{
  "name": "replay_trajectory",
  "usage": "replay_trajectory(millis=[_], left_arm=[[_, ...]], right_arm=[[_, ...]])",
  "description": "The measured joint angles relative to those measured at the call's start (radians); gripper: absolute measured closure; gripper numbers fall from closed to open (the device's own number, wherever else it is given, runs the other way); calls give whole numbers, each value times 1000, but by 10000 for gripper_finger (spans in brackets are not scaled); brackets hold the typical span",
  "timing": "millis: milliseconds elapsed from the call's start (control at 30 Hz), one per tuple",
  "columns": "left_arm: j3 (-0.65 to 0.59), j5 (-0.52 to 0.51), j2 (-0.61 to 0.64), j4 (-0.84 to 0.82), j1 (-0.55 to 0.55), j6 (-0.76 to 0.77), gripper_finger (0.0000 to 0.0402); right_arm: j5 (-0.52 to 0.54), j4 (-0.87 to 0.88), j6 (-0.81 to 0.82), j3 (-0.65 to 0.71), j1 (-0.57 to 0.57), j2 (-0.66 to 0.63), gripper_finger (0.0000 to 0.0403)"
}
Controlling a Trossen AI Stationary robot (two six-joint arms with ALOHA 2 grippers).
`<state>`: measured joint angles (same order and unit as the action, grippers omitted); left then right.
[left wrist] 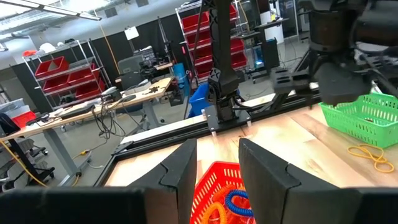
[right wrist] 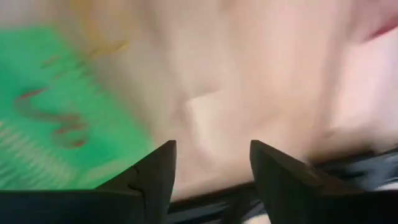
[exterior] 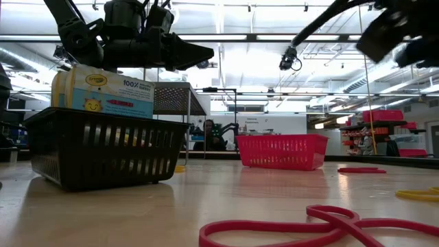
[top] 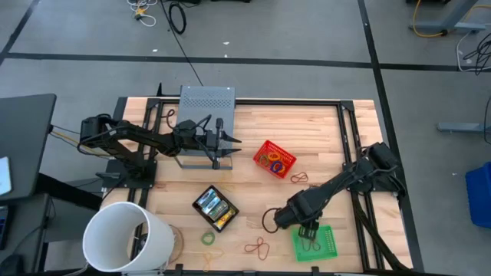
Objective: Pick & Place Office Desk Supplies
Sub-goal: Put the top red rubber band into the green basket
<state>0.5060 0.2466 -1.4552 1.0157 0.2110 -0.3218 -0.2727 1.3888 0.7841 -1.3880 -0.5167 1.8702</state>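
Note:
A black basket (top: 215,208) near the table's front holds yellow-and-green crayon boxes (exterior: 103,89). The red basket (top: 275,159) at the middle holds several coloured rubber bands (left wrist: 233,202). A green basket (top: 325,244) at the near right has red rubber bands (right wrist: 56,121) in it. Loose rubber bands lie on the wood, among them a red one (top: 299,178), a red-orange one (top: 258,247) and a green one (top: 209,238). My right gripper (right wrist: 211,168) hangs open over the green basket's far-left edge, nothing between its fingers. My left gripper (left wrist: 217,168) is open, held level above the table left of the red basket.
A large white bucket (top: 123,238) stands at the near left corner. A grey perforated metal stand (top: 205,100) sits at the far middle. Black rails (top: 349,130) frame the tabletop. Bare wood lies between the red and green baskets.

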Motion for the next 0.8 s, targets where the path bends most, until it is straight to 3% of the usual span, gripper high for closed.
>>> replay_trajectory(millis=[233, 333, 567, 800], left_arm=[[0, 2, 0, 0, 0, 0, 274], [0, 2, 0, 0, 0, 0, 274], [0, 2, 0, -5, 0, 3, 274], [0, 2, 0, -14, 0, 1, 274]], right_arm=[[357, 7, -155, 0, 80, 0, 184], [447, -68, -228, 13, 126, 0, 183], [484, -281, -388, 146, 215, 0, 183], [488, -364, -463, 267, 285, 0, 183]])
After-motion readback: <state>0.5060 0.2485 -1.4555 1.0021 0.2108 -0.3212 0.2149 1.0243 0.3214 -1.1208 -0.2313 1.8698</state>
